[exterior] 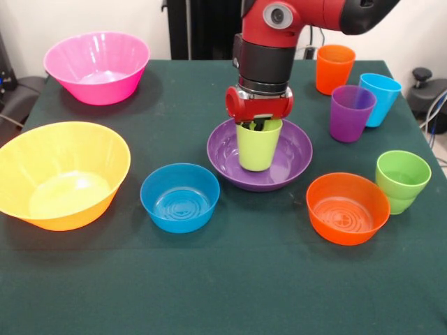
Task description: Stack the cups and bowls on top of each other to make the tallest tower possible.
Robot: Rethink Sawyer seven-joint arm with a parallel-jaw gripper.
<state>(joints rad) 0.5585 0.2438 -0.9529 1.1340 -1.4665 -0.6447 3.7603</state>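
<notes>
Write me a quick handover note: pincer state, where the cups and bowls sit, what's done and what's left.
Pincer: holding the lime-yellow cup by its rim, upright in the purple bowl; whether it rests or hovers is unclear.
Loose: blue bowl, orange bowl, yellow bowl, pink bowl; orange cup, purple cup, light blue cup, green cup.
Done: cup brought to bowl.
Left: release, then stack more.

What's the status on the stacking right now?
Pincer shut on lime-yellow cup, cup over purple bowl. Small blue bowl not yet stacked. Nothing in the way.
</notes>
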